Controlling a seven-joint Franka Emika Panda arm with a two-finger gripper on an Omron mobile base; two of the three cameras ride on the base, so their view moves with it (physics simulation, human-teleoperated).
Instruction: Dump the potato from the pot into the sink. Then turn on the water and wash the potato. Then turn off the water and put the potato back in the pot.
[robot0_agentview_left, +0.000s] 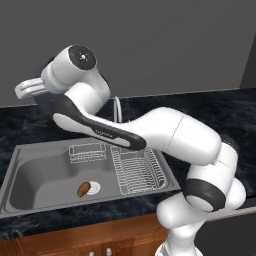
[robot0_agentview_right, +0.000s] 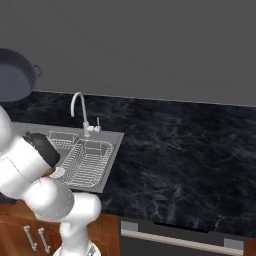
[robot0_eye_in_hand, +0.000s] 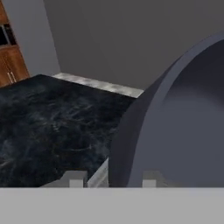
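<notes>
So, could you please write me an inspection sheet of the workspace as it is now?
Surface: dark marble counter, bare right of the sink.
Job's things: potato lies in the sink beside the white drain; pot held up and tilted.
Clutter: wire racks in the sink.
Grippers: gripper shut on the pot's rim.
Cables: nothing seen.
Surroundings: faucet, grey wall, wooden cabinets below.

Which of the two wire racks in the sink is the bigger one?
The dish rack along the sink's right side; the small wire basket sits at the back wall, behind the potato.
</notes>
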